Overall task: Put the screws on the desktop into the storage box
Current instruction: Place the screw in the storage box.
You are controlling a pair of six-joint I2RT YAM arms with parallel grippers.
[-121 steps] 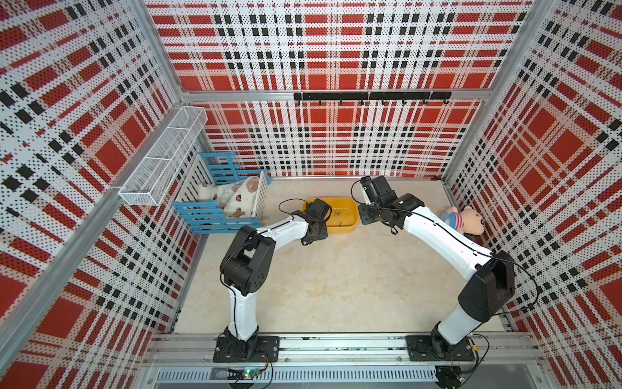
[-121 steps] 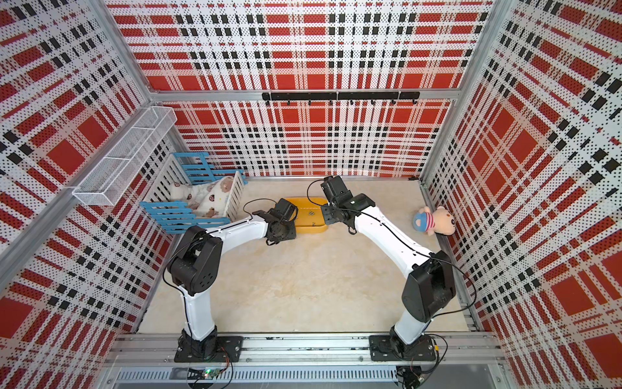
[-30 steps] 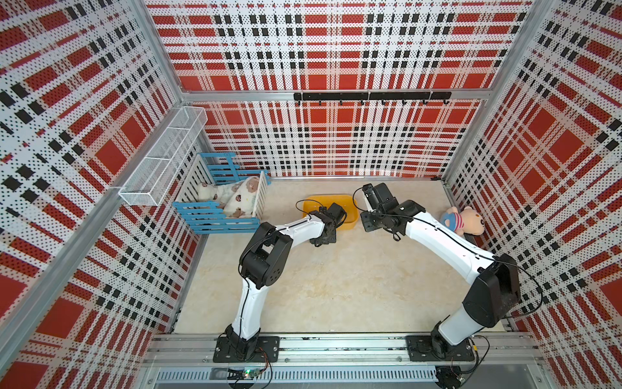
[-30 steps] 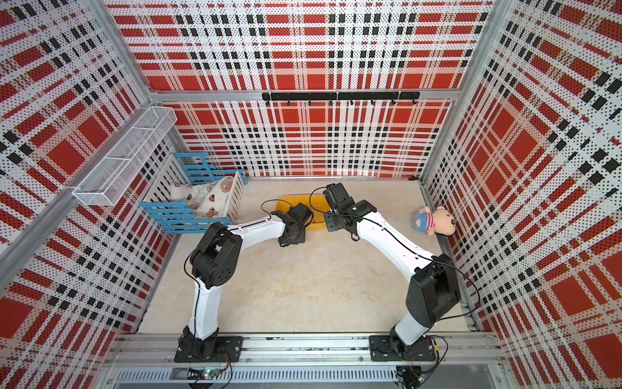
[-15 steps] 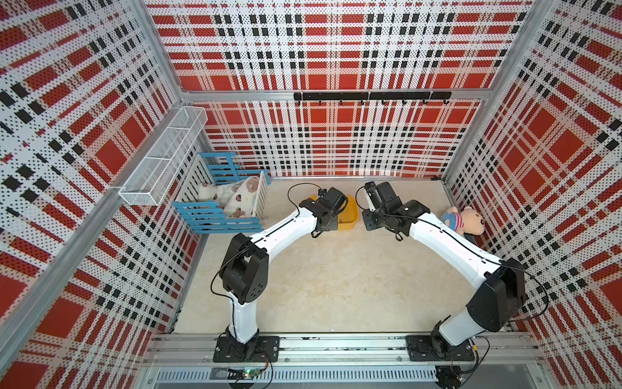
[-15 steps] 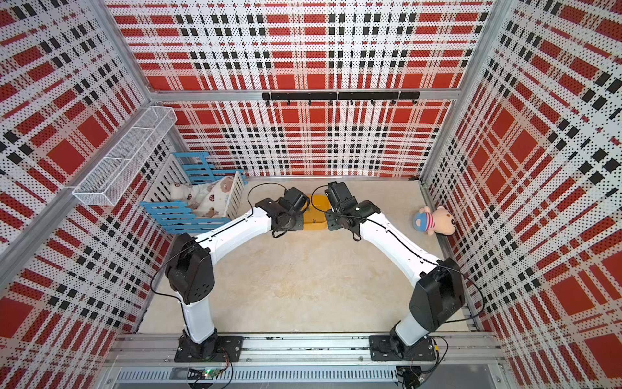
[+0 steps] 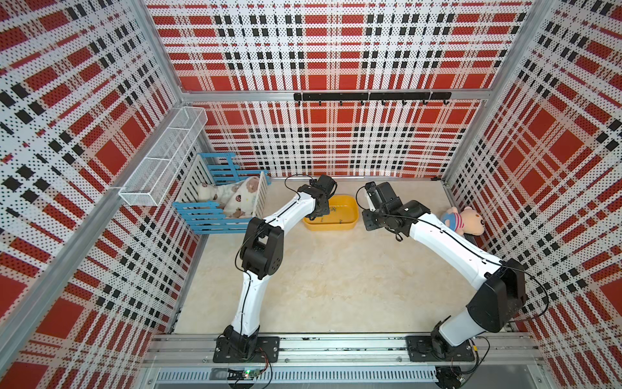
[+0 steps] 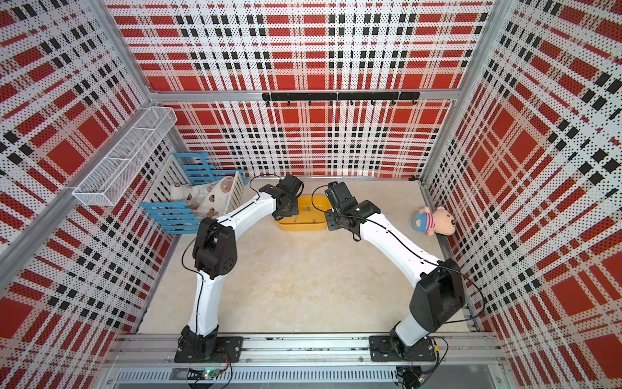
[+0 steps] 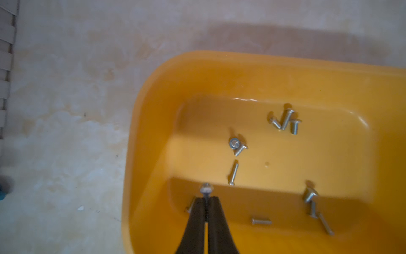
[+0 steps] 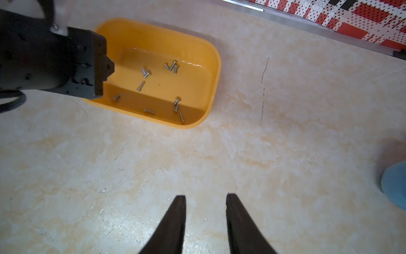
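Note:
The yellow storage box point(image 7: 330, 226) stands on the beige desktop point(image 7: 336, 286) near the back wall, in both top views point(image 8: 299, 226). Several silver screws point(image 9: 283, 121) lie scattered on its floor, also seen in the right wrist view point(image 10: 171, 66). My left gripper point(image 9: 206, 199) hangs over the box's left end, inside its rim point(image 9: 197, 63). It is shut on one screw point(image 9: 206, 188), whose round head sticks out past the fingertips. My right gripper point(image 10: 206, 195) is open and holds nothing, just above the desktop point(image 10: 197, 154) to the right of the box point(image 10: 153, 118).
A blue-and-white slatted crate point(image 7: 210, 220) holding a plush toy sits at the back left, with a white wire-mesh basket point(image 7: 161, 161) on the wall above it. A plush bear point(image 7: 466, 220) lies by the right wall. A black hook rail point(image 7: 370, 96) runs along the back wall.
My left arm has swung from the box's near side to over its left end, still shut on the screw. The right arm has hardly moved.

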